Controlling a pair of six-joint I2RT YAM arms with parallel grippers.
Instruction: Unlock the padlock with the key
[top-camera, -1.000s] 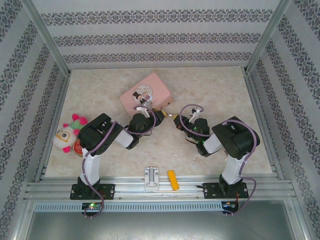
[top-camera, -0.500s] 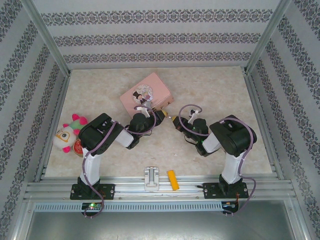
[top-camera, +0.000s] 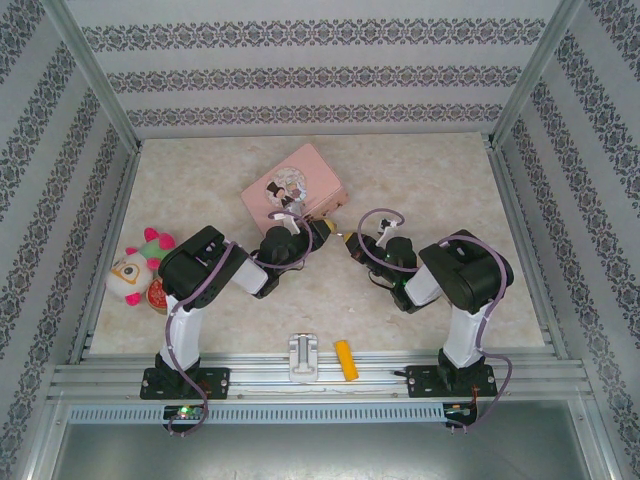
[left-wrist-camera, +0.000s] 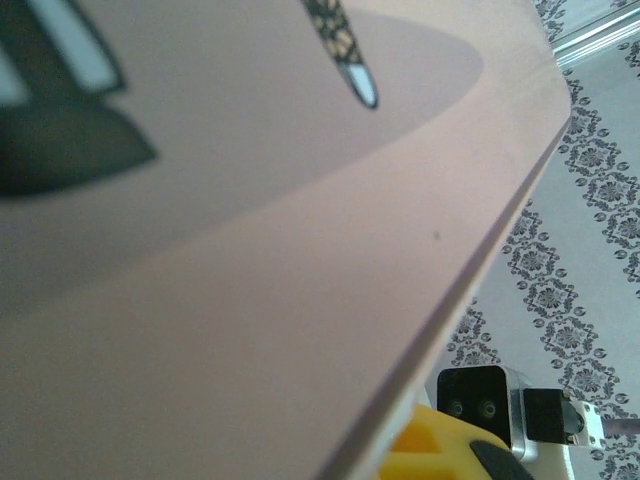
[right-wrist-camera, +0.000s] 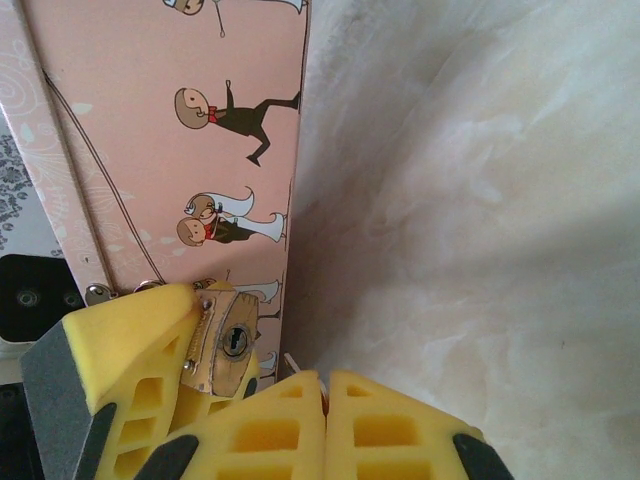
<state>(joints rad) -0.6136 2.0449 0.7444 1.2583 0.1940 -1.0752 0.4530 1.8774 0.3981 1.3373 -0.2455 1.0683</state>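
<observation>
Right hand (right-wrist-camera: 325, 382) is clenched on the key (right-wrist-camera: 291, 361), which is just a thin sliver poking out between its yellow pads. It's just beside the padlock (right-wrist-camera: 228, 345), not in the keyhole yet. Left hand (top-camera: 322, 229) is grasping the padlock, keyhole facing the key. Right behind is the pink tin (right-wrist-camera: 170, 130) with cartoon wedding couples, sitting on the marbled surface (right-wrist-camera: 480, 200).

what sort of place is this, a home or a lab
Probably a robot test enclosure, not a home: aluminium frame rails, wallpaper-patterned panels boxing in a marble-look table, with left arm and right arm bolted at its edge.
</observation>
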